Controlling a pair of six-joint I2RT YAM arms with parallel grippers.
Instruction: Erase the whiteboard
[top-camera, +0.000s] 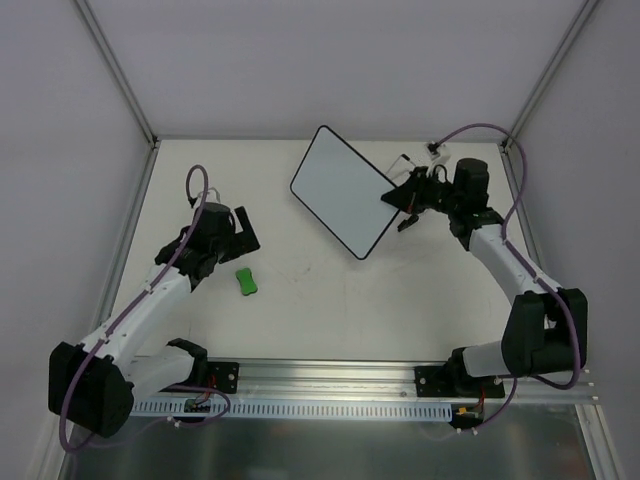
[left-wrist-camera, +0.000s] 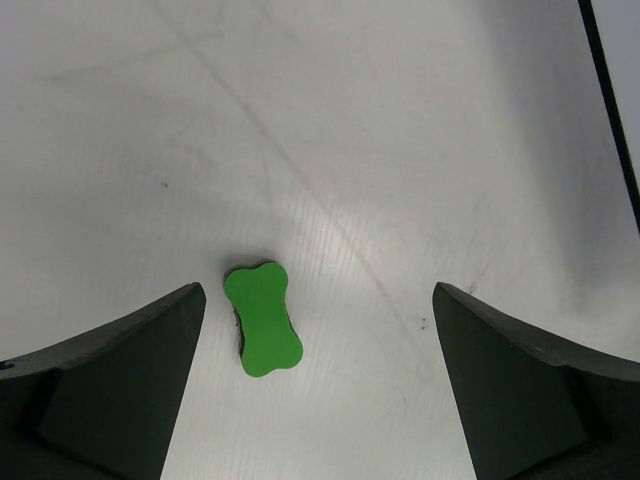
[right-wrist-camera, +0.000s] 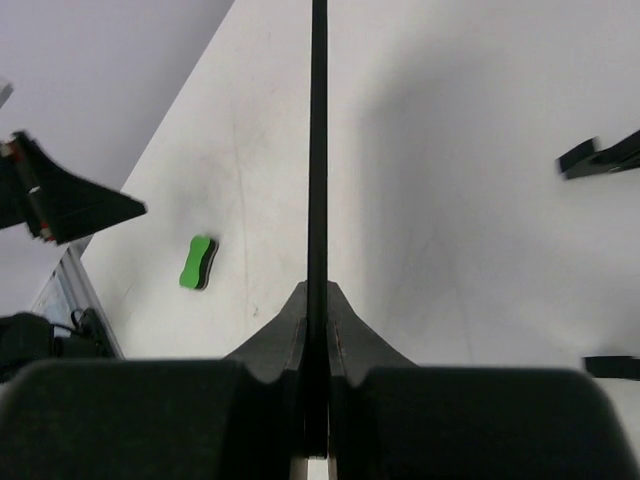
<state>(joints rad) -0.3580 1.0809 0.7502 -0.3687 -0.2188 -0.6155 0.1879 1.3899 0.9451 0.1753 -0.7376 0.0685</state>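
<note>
The whiteboard (top-camera: 340, 190) is lifted at an angle over the back middle of the table, and its face shows no marks. My right gripper (top-camera: 400, 200) is shut on its right edge. In the right wrist view the board's black rim (right-wrist-camera: 318, 150) runs edge-on straight up from the closed gripper (right-wrist-camera: 318, 300). The green peanut-shaped eraser (top-camera: 246, 281) lies flat on the table at the left. My left gripper (top-camera: 226, 256) hovers just behind it, open and holding nothing. In the left wrist view the eraser (left-wrist-camera: 262, 318) sits between the spread fingers, nearer the left finger (left-wrist-camera: 150, 370), touching neither.
A metal rail (top-camera: 330, 380) carrying both arm bases runs along the near edge. Pale enclosure walls with metal posts (top-camera: 115, 70) close in the table's back and sides. Two small black tabs (right-wrist-camera: 600, 155) stick out from a stand on the table.
</note>
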